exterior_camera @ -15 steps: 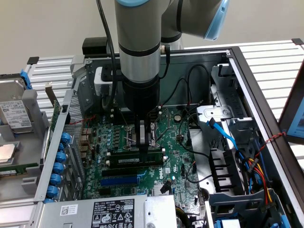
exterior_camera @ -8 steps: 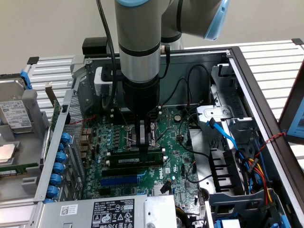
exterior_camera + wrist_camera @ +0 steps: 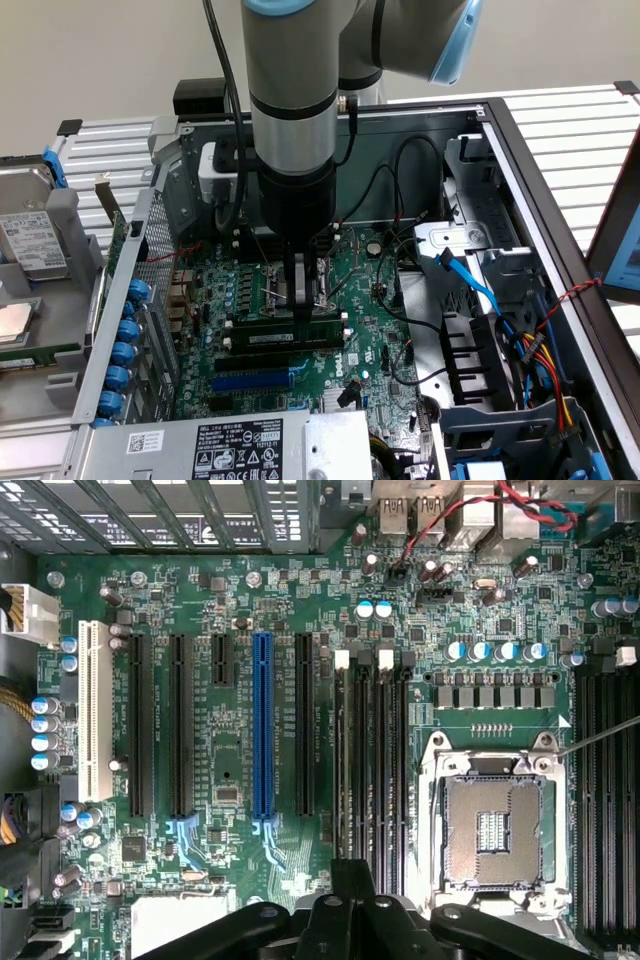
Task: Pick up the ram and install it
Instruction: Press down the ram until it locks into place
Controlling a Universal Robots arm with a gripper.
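Claw [image 3: 303, 298] is down inside the open PC case [image 3: 520, 150], fingertips right at the top edge of the ram [image 3: 283, 321]. Can't tell whether the fingers are clamped or apart (they run together as dark bars over the stick).

Ram stands on edge in a black memory slot [image 3: 285, 343] directly under the claw, green board with a pale sticker showing along its side. In the wrist view it's the thin edge-on strip [image 3: 369, 760] in the white-latched slot nearest the blue slot, running straight out from the claw body [image 3: 355, 920].

Just beside the claw: the empty CPU socket [image 3: 497, 825] with its metal frame. Farther out on the motherboard [image 3: 230, 730]: the blue slot [image 3: 263, 725], then a white slot [image 3: 95, 715]. Near the case's outer edge, a row of blue plastic latches; beyond the case, a hard drive [image 3: 35, 245] on the table.
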